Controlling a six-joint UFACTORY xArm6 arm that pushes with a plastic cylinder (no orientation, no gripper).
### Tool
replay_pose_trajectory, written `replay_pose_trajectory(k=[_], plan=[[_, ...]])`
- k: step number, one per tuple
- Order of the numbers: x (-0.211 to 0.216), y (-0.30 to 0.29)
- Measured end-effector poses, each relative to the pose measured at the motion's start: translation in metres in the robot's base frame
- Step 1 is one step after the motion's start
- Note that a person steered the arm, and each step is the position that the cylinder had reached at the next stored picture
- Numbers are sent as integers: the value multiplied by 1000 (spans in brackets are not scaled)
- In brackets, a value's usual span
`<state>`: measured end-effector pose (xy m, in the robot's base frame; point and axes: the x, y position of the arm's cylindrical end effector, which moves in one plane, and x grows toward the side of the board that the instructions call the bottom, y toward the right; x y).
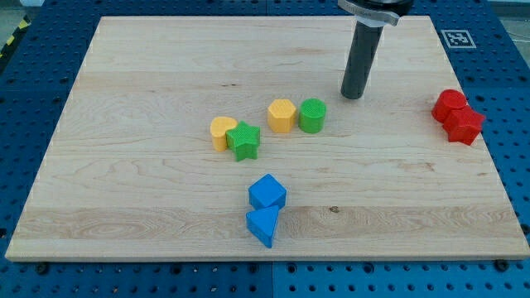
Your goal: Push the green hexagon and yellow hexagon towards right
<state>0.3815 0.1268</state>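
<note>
The yellow hexagon [281, 115] and the green hexagon [312, 115] stand side by side near the board's middle, touching, yellow on the view's left. My tip [354, 94] rests on the board above and to the right of the green hexagon, a short gap away, touching no block.
A yellow rounded block [222, 132] touches a green star [244, 141] left of the hexagons. A blue cube [267, 192] and a blue triangle [262, 224] sit toward the view's bottom. Two red blocks [456, 116] lie at the right edge of the wooden board [124, 165].
</note>
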Motion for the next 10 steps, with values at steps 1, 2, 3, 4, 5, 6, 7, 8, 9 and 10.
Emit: replay_pose_trajectory(k=[1,2,3,4,5,6,7,8,9,10], plan=[[-1,-3],[-3,-22],[33,-22],[73,-22],[88,-23],[63,-33],[39,-46],[27,-60],[37,-73],[61,-86]])
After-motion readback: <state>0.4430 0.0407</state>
